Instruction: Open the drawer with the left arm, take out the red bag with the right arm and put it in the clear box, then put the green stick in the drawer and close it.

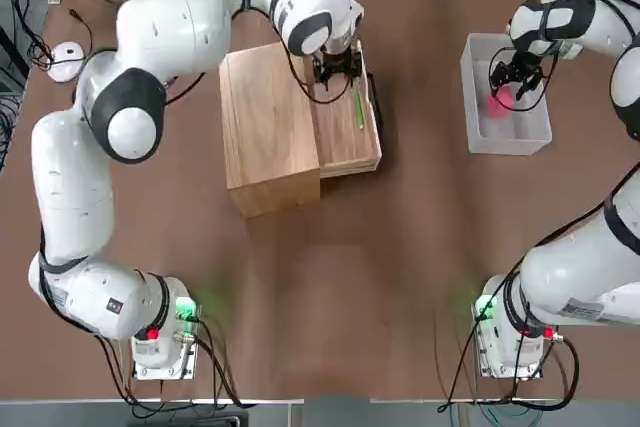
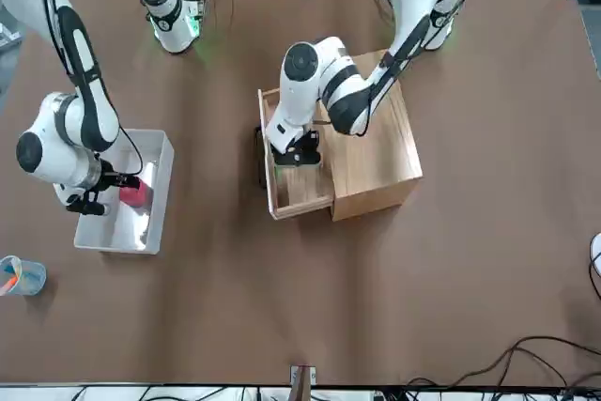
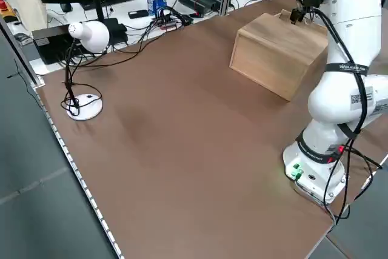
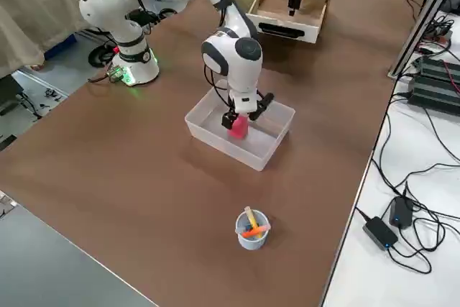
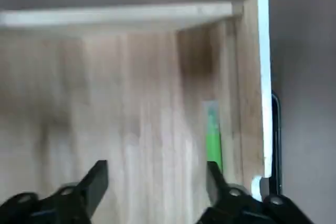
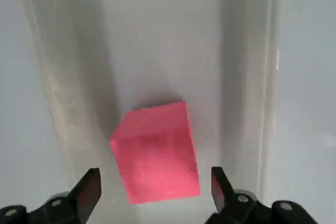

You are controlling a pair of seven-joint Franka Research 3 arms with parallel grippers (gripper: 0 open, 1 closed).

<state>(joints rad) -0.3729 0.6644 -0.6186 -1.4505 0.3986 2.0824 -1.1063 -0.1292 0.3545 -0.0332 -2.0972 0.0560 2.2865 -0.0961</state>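
Arm label (image 3: 347,67) writing unreadable, red bag (image 6: 156,151) unmarked

I see a brown bench (image 1: 330,277) carrying a light wooden box (image 1: 265,127) left of centre, a clear box (image 1: 478,97) toward the right edge, a small blue cup (image 2: 21,276) near the far right corner, a white desk lamp (image 3: 85,65) at the left, and both arm bases.

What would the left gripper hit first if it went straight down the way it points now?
Most likely the drawer floor. The left gripper hangs open over it, pointing down, and the green stick lies beside one fingertip's line near the front wall, so it might be clipped; depth is unclear.
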